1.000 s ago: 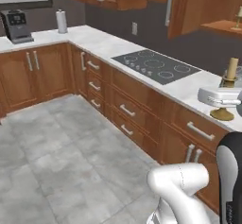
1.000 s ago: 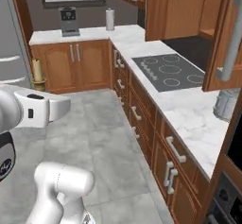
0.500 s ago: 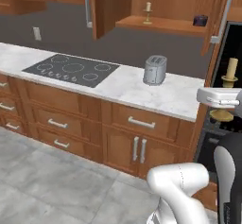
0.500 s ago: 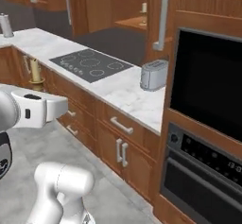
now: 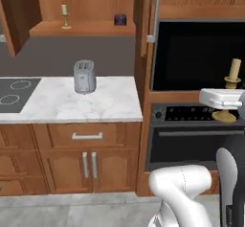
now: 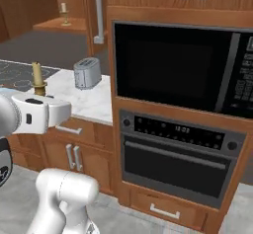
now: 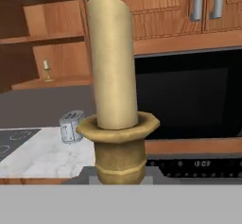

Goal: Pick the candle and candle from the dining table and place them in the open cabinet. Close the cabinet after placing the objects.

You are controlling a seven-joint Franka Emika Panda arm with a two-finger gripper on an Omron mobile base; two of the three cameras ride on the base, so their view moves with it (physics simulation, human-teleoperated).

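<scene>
My gripper [image 5: 223, 101] is shut on a brass candlestick [image 5: 225, 115] that carries a thick cream candle [image 5: 233, 72]. It hangs upright in front of the dark wall oven. In the right base view the same candle [image 6: 37, 75] rises above the gripper [image 6: 40, 98]. Seen from the hand, this candle [image 7: 113, 62] stands close up in its brass holder [image 7: 120, 147]. The other candle [image 5: 64, 15], thin, stands on the shelf [image 5: 81, 28] of the open cabinet, up to the left; it is also small in the distance [image 7: 46, 69]. The dining table is out of view.
A grey toaster [image 5: 84, 76] stands on the marble counter [image 5: 110, 104] under the open cabinet, with a black hob [image 5: 12, 92] to its left. A small dark object [image 5: 120, 19] sits on the shelf. The cabinet door's bar handle [image 5: 154, 13] juts beside a microwave [image 6: 173, 67] and oven [image 6: 173, 164].
The whole scene has swept sideways as the base moved: the hob slid left and the toaster, open cabinet and oven came into view. The candle stays in the gripper.
</scene>
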